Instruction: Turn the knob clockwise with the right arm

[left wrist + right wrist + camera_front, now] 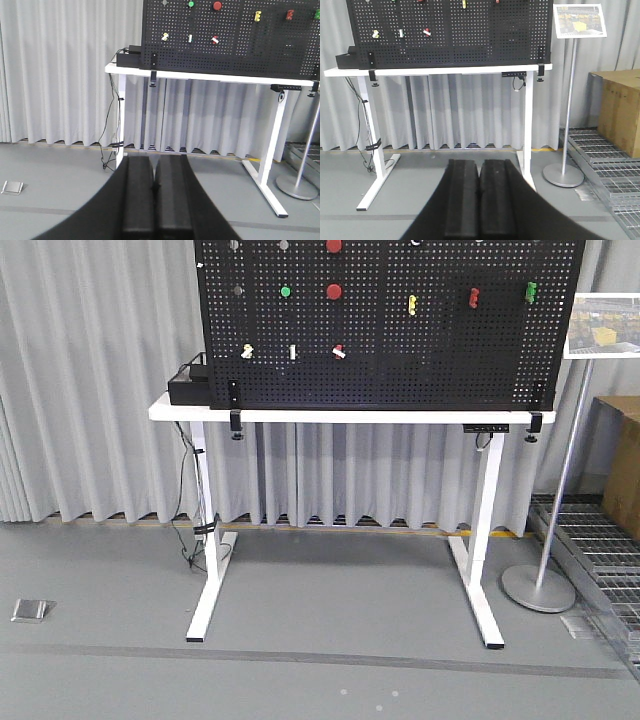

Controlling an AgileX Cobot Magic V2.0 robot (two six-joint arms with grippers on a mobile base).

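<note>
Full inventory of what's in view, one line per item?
pegboard: 1, black, upright on the table
table: 1, white, in front of the curtain
round knobs: 2 red, 1 green, board's upper left
small handles: several, yellow, red, green, white, spread across the board
black box: 1, table's left end
curtain: grey, backdrop
sign stand: 1, grey, right of the table
cardboard box: 1, brown, far right
floor grating: grey, right, by the cardboard box
metal plate: 1, grey, floor at left
left gripper: black, shut, empty
right gripper: black, shut, empty
</note>
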